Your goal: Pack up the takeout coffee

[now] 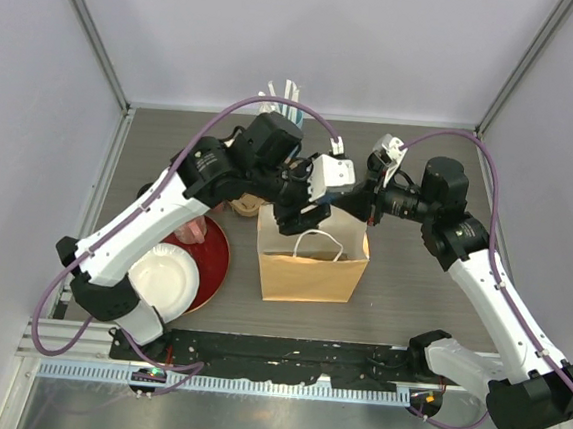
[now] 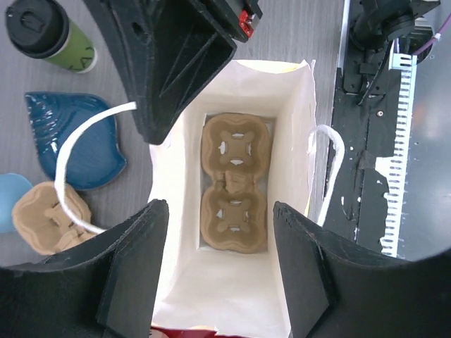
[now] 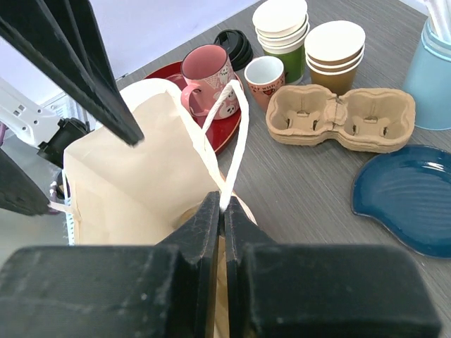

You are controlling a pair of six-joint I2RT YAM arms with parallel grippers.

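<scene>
Grey table [image 1: 411,286]: left jaws wide over bag [image 1: 312,272]; right jaws pinching bag handle [image 3: 238,144].

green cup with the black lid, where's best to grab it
Take the green cup by its paper wall just under the black lid, fingers coming in level from the side. It appears to stand upright, and the round wall gives two opposite faces; the lid alone might pop off.

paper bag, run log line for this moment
left gripper: open over paper bag | right gripper: shut on bag handle | cup carrier: in bag bottom | green cup: on table
</scene>
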